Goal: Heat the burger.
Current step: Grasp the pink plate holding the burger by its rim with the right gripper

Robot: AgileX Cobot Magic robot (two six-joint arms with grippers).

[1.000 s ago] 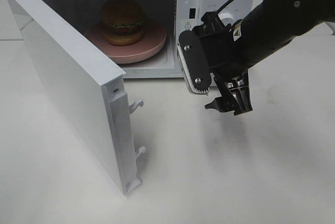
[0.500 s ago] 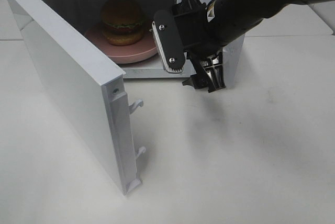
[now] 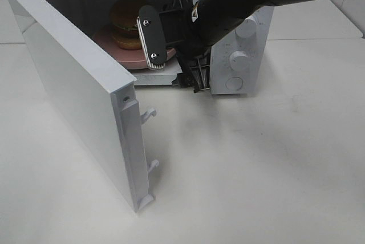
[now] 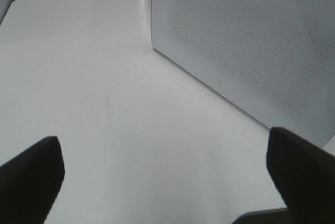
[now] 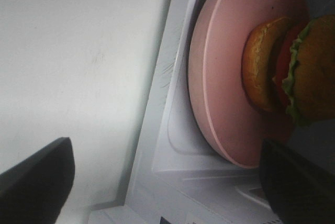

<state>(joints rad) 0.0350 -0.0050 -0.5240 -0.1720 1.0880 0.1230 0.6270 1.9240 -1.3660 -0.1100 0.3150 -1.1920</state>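
Observation:
The burger (image 3: pixel 124 23) stands on a round pink plate (image 3: pixel 111 48) inside the open white microwave (image 3: pixel 242 39). In the right wrist view the burger (image 5: pixel 296 72) and the plate (image 5: pixel 217 82) fill the cavity just ahead of the fingers. My right gripper (image 3: pixel 175 61) hangs open at the right part of the microwave's mouth, partly covering the plate, with nothing between its fingers. My left gripper (image 4: pixel 165 182) is open and empty over bare table; it does not show in the exterior high view.
The microwave door (image 3: pixel 80 90) swings out toward the front left, latch hooks on its near edge. The control panel with three knobs (image 3: pixel 238 59) sits right of the gripper. A white dotted panel (image 4: pixel 246 41) stands close ahead of the left gripper.
My right arm has swung left and back, from in front of the control panel to the microwave's mouth. The knobs now show. The burger, plate and door have stayed put.

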